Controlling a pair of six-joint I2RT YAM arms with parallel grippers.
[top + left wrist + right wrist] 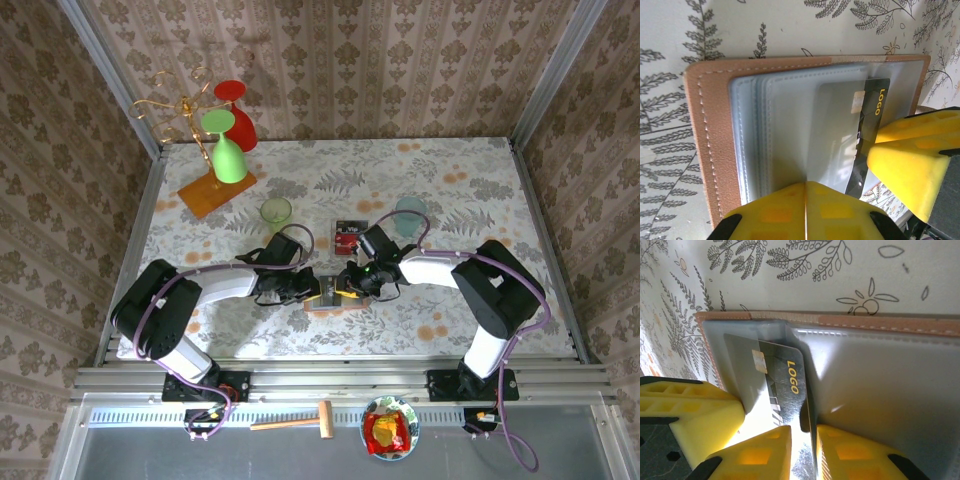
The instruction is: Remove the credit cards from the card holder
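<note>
The tan card holder (328, 299) lies open on the table between both arms, its grey-blue pockets (790, 125) facing up. My left gripper (805, 186) is shut on the near edge of a pocket sheet. A black credit card (782, 380) marked LOGO sticks halfway out of a pocket (872, 112). My right gripper (802, 432) straddles that card's outer end, jaws narrowly open, with the card's edge against one finger and a gap to the other. In the top view the left gripper (308, 290) and right gripper (352, 283) meet over the holder. Another card (350, 236) lies just behind.
A gold rack on an orange base (215, 192) holds a green glass (228, 155) and a red one (237, 112) at the back left. A small green cup (276, 211) and a clear cup (410, 214) stand behind the arms.
</note>
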